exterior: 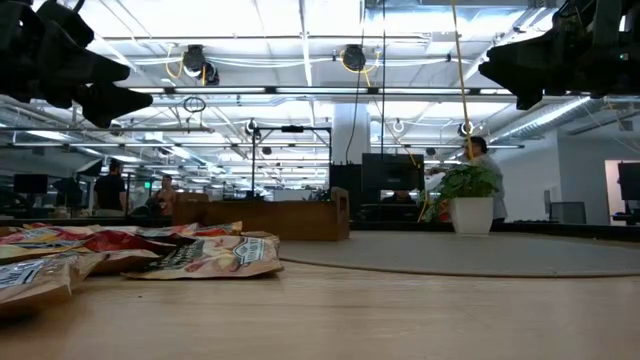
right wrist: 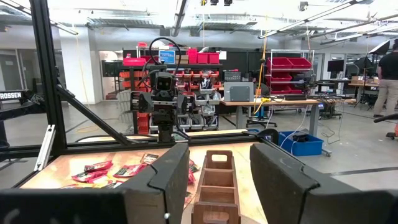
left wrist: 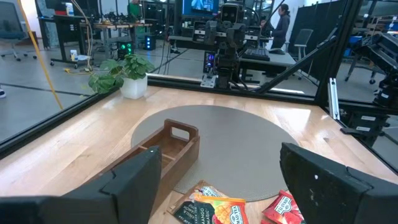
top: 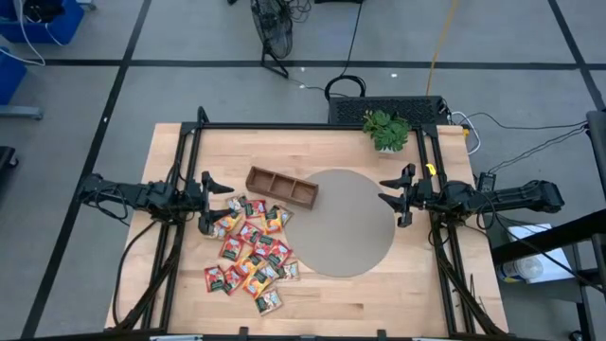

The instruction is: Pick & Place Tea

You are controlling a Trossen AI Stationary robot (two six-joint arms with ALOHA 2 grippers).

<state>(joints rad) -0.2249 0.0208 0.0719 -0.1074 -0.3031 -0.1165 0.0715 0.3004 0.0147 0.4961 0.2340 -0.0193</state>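
Observation:
The tea sachets (top: 248,251) lie in a loose pile on the table's left half, mostly red with some yellow and green; they also show in the low view (exterior: 150,252). The brown wooden compartment tray (top: 281,186) rests flat, partly on a round grey mat (top: 350,223). My left gripper (top: 216,202) hovers open above the table at the left, over the far left edge of the sachet pile. My right gripper (top: 399,196) hovers open at the mat's right edge. Both touch nothing.
A small green potted plant (top: 386,130) stands at the far edge, right of centre. A black frame runs around the table's far, left and right sides. Bare wood lies at the near edge and near right corner. People stand in the room behind the table.

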